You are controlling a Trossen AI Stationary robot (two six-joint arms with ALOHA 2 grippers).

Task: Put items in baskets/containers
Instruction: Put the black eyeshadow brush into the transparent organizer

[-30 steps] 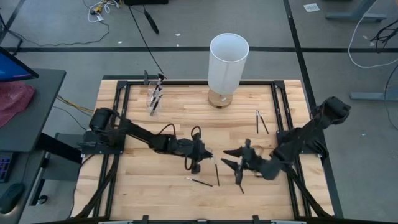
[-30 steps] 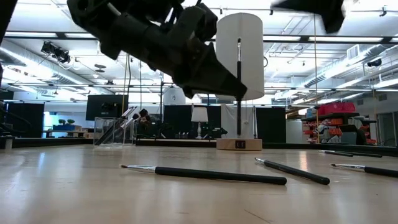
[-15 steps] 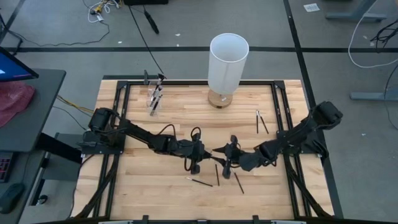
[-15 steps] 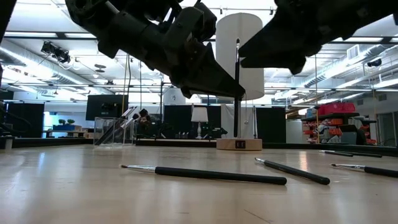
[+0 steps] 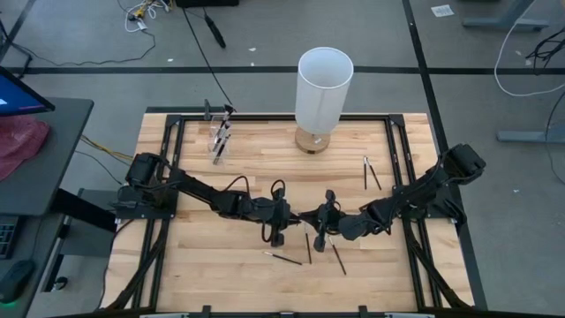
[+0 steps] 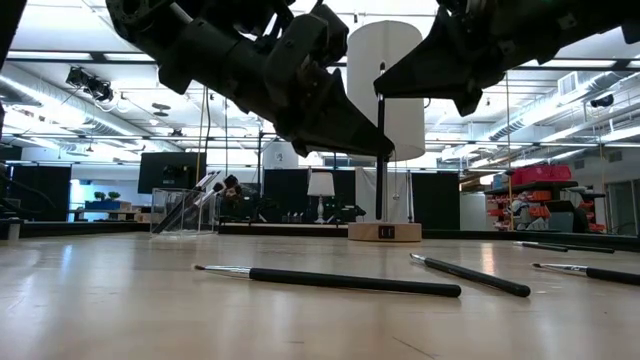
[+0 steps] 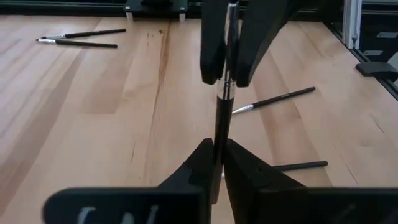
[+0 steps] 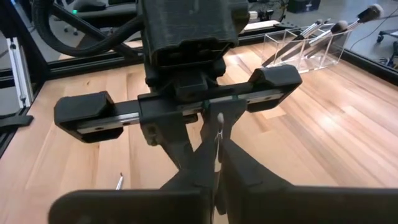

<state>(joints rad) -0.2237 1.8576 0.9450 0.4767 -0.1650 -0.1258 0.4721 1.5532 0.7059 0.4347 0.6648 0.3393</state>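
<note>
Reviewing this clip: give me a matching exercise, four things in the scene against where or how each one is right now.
Things:
1. thin black-handled brush
2. clear rectangular plastic container
3. white cylindrical lamp
4. pair of thin dark brushes

States:
A. lying flat on the wooden table, right side
B. standing at the far edge, centre
C. upright, clamped by both the left gripper and the right gripper
D. holding leaning brushes, far left

Pairs: 1-C, 2-D, 3-B, 4-A
</note>
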